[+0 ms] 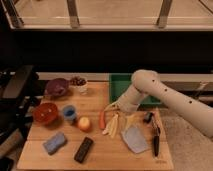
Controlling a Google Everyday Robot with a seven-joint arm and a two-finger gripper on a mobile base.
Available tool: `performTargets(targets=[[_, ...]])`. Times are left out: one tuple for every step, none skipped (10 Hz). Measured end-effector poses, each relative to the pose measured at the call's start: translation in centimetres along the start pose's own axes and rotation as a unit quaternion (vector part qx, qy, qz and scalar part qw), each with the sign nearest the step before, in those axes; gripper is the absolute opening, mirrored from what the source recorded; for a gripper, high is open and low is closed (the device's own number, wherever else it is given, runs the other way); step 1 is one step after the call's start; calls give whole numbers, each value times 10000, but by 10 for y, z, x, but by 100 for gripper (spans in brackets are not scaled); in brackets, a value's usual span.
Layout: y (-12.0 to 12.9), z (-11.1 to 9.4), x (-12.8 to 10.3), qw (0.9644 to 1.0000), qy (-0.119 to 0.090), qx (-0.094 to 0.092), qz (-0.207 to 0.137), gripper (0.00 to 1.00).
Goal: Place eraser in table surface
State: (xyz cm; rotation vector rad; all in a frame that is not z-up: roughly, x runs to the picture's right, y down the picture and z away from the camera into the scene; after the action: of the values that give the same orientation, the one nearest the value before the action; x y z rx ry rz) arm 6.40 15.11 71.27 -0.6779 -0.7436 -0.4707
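The flat black rectangular eraser (83,149) lies flat on the light-brown wooden plank surface (100,161), near its front edge and just beside the blue rectangular sponge (54,143). The pale gripper (112,106) hangs over the middle of the surface, beside the orange carrot (102,119) and the yellow banana pieces (114,125), well apart from the eraser. I cannot tell whether the gripper is open or closed, or whether it has hold of anything.

Judging from this, the eraser already rests where the task wants it, so the step in hand is probably either a retreat or a fresh approach. If it must be gripped, the gripper should come down from above and close across the short width, at right angles to the long side. It should stay clear of the sponge and of the round orange fruit (84,123) behind.

The eraser's long axis runs mostly front to back. Its far end leans toward the right of the view, pointing roughly at the carrot, and its near end points at the front edge.
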Motion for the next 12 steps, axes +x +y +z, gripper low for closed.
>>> performTargets(targets=[[1, -1, 1, 10000, 7, 9, 19, 80], [0, 0, 1, 10000, 4, 6, 8, 80], [0, 0, 1, 10000, 4, 6, 8, 80], [0, -1, 1, 10000, 12, -6, 9, 80], [0, 3, -2, 9999, -12, -118, -78, 80], [-1, 13, -6, 9995, -107, -232, -194, 80], [-4, 26, -13, 9988, -254, -314, -288, 80], [-6, 43, -20, 9976, -423, -403, -363, 80], [-11, 65, -26, 9957, -665, -480, -439, 80], [-11, 81, -27, 9940, -844, -531, -461, 80], [-11, 95, -30, 9918, -1012, -601, -499, 80], [-12, 105, -34, 9900, -1108, -667, -555, 80]])
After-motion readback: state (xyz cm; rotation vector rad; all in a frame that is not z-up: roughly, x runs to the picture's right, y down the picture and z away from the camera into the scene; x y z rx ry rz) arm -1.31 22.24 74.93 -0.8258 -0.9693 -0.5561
